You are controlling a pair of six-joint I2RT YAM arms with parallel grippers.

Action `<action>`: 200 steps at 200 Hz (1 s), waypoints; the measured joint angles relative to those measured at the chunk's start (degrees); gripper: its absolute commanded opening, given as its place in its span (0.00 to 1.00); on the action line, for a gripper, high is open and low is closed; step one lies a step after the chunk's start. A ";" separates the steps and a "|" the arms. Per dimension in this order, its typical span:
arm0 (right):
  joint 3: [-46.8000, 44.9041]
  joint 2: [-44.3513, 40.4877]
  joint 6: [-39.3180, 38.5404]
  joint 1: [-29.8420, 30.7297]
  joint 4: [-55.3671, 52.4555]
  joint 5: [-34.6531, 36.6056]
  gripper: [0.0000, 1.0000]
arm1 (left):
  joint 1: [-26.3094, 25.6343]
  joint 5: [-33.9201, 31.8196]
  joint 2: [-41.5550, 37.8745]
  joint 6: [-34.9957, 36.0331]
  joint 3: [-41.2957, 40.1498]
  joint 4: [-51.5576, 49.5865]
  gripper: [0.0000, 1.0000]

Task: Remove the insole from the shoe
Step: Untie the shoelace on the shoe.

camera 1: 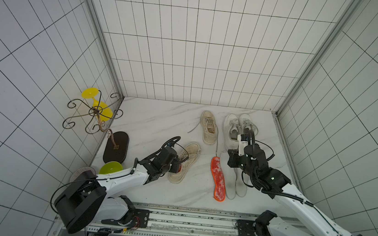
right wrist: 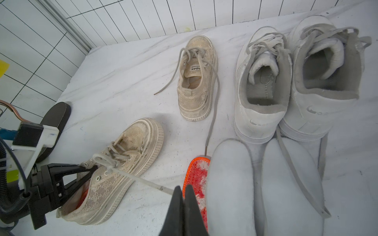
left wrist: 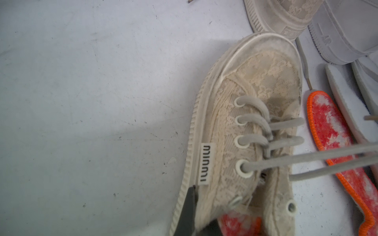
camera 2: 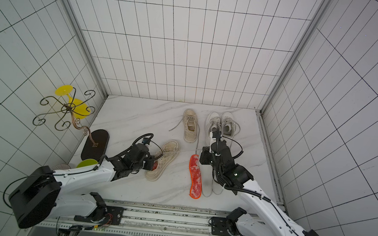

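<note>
A beige lace-up shoe (camera 1: 185, 163) (left wrist: 245, 122) (right wrist: 122, 163) lies tilted on the marble table, with an orange-red insole (left wrist: 239, 224) (right wrist: 81, 196) showing inside its opening. My left gripper (left wrist: 202, 206) (camera 1: 175, 167) is at that opening. One finger (left wrist: 190, 208) is outside the side wall and the other sits inside beside the insole, shut on the wall. My right gripper (right wrist: 184, 187) is shut on the shoe's lace, pulled taut. It hovers over the toe end of a loose orange insole (camera 1: 218, 179) (right wrist: 196, 173).
Two white insoles (camera 1: 231, 183) (right wrist: 290, 183) lie beside the loose orange one. Behind them stand a pair of white sneakers (camera 1: 232, 130) and a second beige shoe (camera 1: 209, 128). At the left are a scrolled metal stand (camera 1: 92, 113), its dark oval base (camera 1: 115, 150) and a green bowl (camera 1: 111, 167).
</note>
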 measured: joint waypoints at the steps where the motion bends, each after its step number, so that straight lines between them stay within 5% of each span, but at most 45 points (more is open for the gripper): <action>1: 0.00 -0.02 0.00 0.00 -0.02 0.00 0.00 | 0.00 0.00 0.00 0.00 0.00 0.00 0.00; 66: 0.09 -4.22 -0.39 -2.51 -2.05 6.47 0.00 | 0.63 -0.90 0.07 -0.07 -0.31 -0.50 0.00; 109: 0.09 -2.93 -1.16 -3.15 -1.33 3.91 0.00 | 0.72 0.04 0.09 0.57 -0.42 -0.07 0.00; 121: 0.09 -0.61 -1.27 -3.34 0.02 1.62 0.11 | 0.74 0.83 0.24 1.14 -0.42 0.22 0.00; 162: 0.09 11.41 -1.33 -3.48 3.34 -4.50 0.74 | -2.34 1.20 0.33 2.38 -0.42 0.76 0.00; 200: 0.11 18.91 -2.86 1.55 3.78 -4.59 0.85 | -4.59 1.70 0.02 2.80 -0.87 1.64 0.00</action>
